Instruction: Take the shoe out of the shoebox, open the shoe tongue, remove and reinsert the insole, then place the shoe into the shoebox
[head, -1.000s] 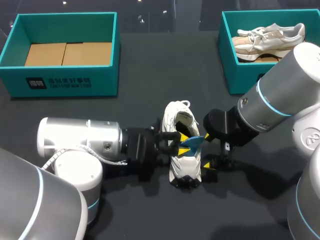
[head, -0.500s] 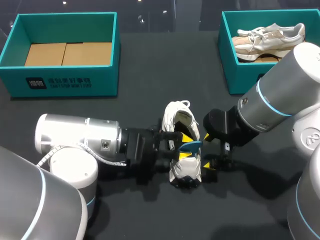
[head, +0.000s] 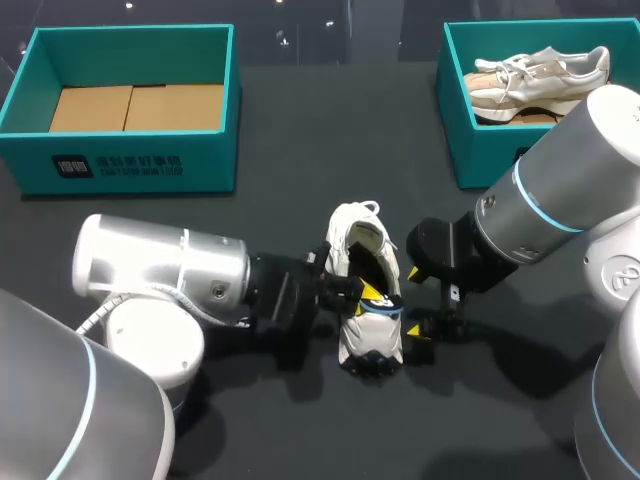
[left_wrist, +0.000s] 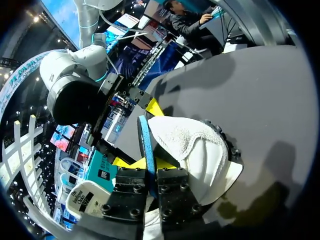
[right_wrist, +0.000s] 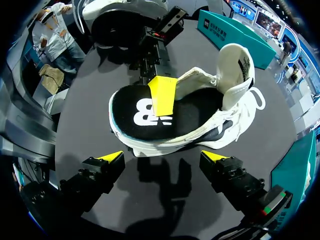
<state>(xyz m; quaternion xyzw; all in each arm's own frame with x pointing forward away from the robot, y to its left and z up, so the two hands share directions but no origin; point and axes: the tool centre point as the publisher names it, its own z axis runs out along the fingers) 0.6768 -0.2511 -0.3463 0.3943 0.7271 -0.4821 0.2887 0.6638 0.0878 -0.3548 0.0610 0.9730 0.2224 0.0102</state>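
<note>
Jaws of the left gripper (head: 368, 292) grasp the insole (right_wrist: 145, 112), largely seated inside the shoe (head: 350, 240) at mid-table, while the right gripper (right_wrist: 165, 157) stands released just right; final seating and boxing evidently remain.

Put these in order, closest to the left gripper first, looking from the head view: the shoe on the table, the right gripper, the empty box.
1. The shoe: the left gripper has its tips inside it.
2. The right gripper: just across the shoe, on its right.
3. The empty box: far back on the left.
</note>
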